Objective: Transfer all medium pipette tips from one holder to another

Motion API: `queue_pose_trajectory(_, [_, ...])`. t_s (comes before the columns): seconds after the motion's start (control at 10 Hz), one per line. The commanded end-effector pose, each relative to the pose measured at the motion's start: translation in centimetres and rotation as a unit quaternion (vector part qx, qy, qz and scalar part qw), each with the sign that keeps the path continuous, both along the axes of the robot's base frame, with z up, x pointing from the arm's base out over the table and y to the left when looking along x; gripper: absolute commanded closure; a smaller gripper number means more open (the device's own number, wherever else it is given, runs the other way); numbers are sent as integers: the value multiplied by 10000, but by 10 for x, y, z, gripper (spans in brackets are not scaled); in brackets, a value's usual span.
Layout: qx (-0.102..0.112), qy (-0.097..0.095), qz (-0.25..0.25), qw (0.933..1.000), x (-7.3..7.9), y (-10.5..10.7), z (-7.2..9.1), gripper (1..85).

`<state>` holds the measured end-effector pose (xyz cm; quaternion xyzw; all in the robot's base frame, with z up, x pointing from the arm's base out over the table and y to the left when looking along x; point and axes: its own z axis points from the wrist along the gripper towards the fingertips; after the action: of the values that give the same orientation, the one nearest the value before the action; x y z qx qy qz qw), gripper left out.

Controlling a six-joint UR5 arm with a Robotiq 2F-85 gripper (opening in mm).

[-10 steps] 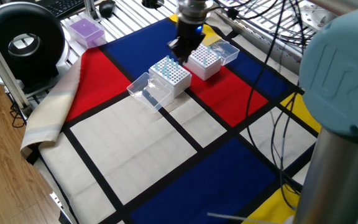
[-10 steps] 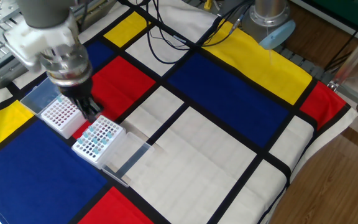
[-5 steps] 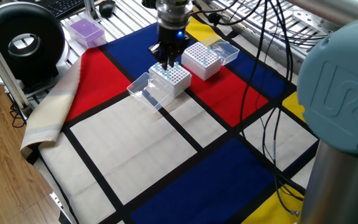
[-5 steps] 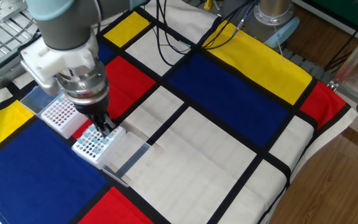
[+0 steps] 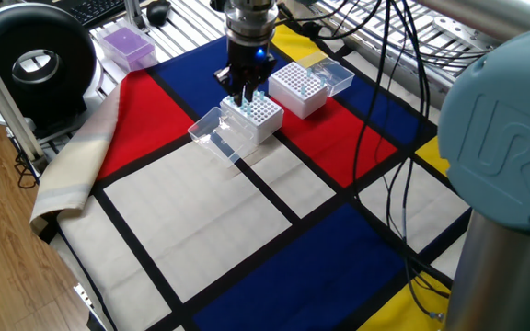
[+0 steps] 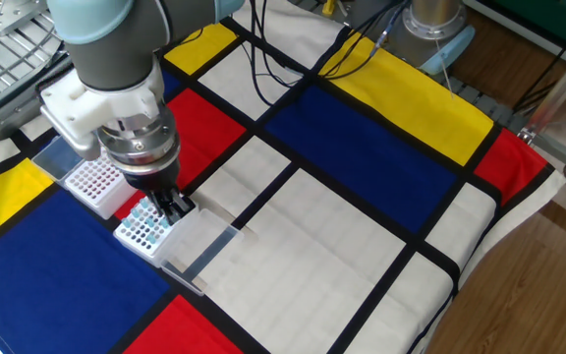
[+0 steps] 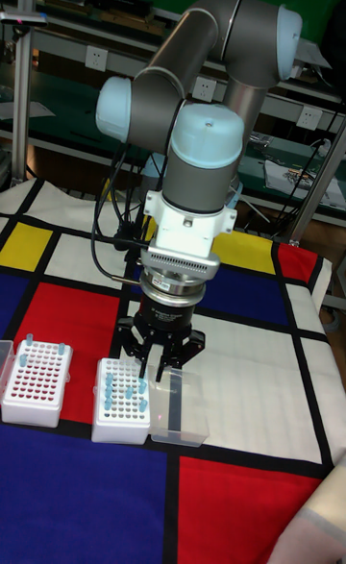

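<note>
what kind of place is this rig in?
Likely a robotics lab: a UR5 arm over pipette tip racks on a colour-block cloth, wall sockets and shelving behind.

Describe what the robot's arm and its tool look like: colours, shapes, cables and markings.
The arm is made of thick grey tubes with rounded pale blue joint caps; one cap shows a raised logo in one fixed view. A white block and a ribbed silver ring sit above the black two-fingered tool. Black cables hang beside the wrist.
</note>
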<state>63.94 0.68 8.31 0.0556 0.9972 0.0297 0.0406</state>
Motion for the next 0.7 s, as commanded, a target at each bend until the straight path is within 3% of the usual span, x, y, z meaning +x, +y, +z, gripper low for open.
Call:
queue_pose_trajectory(0.0, [72,-51,36,10000,1,2,-4,577])
queue_pose_trajectory(0.6, [44,-69,89,9999,-6,-10,-5,577])
